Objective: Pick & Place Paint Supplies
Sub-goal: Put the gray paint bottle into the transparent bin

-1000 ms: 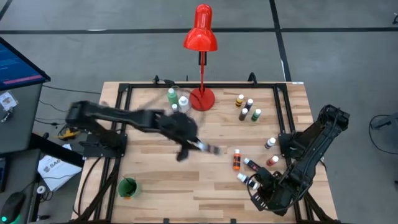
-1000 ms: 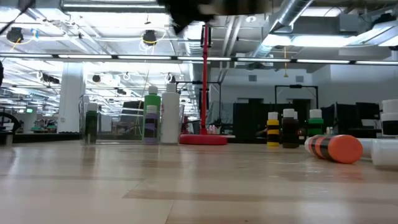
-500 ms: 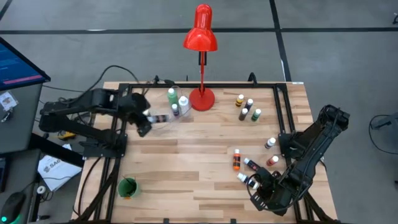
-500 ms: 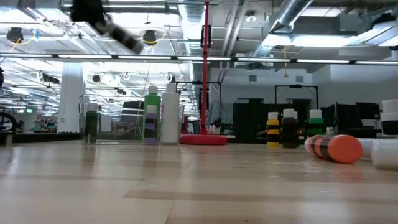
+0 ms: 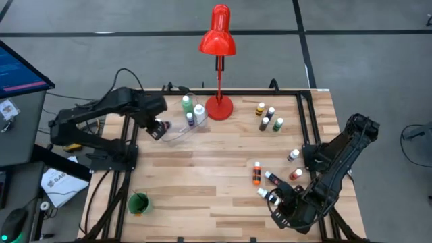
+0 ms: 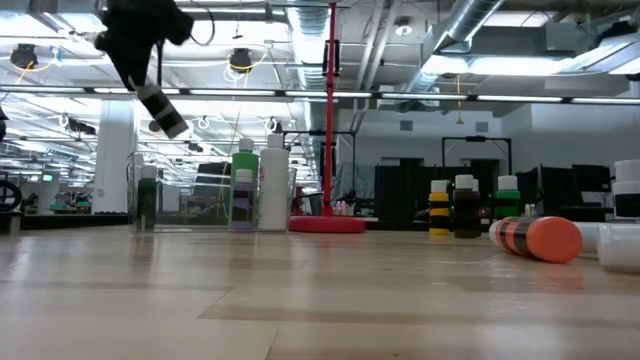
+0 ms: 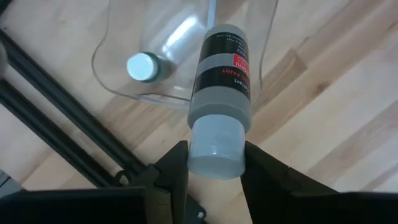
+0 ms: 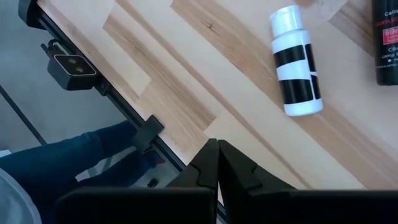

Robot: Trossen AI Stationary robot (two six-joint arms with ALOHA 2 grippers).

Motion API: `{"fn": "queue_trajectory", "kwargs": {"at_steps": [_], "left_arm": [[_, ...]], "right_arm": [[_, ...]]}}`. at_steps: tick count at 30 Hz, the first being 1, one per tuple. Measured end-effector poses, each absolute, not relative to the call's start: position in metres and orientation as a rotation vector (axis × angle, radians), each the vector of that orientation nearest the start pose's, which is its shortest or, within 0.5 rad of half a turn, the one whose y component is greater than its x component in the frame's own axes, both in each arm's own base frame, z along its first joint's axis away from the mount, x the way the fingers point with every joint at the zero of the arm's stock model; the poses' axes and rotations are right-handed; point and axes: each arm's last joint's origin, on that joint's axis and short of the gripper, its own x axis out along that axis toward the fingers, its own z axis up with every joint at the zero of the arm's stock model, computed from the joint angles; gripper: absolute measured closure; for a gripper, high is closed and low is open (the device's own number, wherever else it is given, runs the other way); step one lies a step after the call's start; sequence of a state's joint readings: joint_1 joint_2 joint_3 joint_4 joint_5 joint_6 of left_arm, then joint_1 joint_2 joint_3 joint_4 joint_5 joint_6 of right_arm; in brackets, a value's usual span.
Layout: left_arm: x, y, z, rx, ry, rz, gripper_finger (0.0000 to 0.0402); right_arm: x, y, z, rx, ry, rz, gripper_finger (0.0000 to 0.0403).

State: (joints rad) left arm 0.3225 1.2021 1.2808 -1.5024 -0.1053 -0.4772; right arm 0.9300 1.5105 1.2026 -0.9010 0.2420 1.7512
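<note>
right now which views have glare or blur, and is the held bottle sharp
Left wrist view: the held bottle is sharp between the fingers, with glare streaks on the clear bin. Low view: ceiling lights glare, the near table is soft, the bottle slightly blurred. High view: evenly lit.

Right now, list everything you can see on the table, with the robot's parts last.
Desk lamp: one, red, back centre.
Clear container: one, transparent, left of the lamp base.
Upright bottles: four, two green, one white, one purple, at the container.
Back-right bottles: four, mixed colours, upright.
Right-side bottles: five, orange, red, white, some lying.
Green cup: one, front left.
Left end effector: holds a grey-black bottle above the container.
Right end effector: shut, front right.
</note>
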Motion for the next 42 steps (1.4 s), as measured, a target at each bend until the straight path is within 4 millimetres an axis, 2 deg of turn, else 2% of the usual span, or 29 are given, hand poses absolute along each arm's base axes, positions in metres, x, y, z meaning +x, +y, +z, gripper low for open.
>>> {"fn": "queue_trajectory", "kwargs": {"at_steps": [11, 17, 22, 30, 42], "left_arm": [[0.204, 0.105, 0.289, -0.517, 1.588, 0.673, 0.0289], [0.213, 0.128, 0.265, -0.517, 1.711, 0.634, 0.0289], [0.215, 0.14, 0.253, -0.542, 1.748, 0.635, 0.0288], [0.215, 0.148, 0.252, -0.576, 1.709, 0.667, 0.0288], [0.223, 0.133, 0.252, -0.643, 1.696, 0.569, 0.0288]], "right_arm": [[0.179, 0.227, 0.26, 0.859, 1.133, -0.406, 0.0403], [0.179, 0.228, 0.26, 0.859, 1.133, -0.406, 0.0403], [0.179, 0.227, 0.26, 0.859, 1.133, -0.406, 0.0403], [0.179, 0.227, 0.26, 0.836, 1.135, -0.391, 0.0403], [0.179, 0.227, 0.26, 0.81, 1.135, -0.379, 0.0403]]}}
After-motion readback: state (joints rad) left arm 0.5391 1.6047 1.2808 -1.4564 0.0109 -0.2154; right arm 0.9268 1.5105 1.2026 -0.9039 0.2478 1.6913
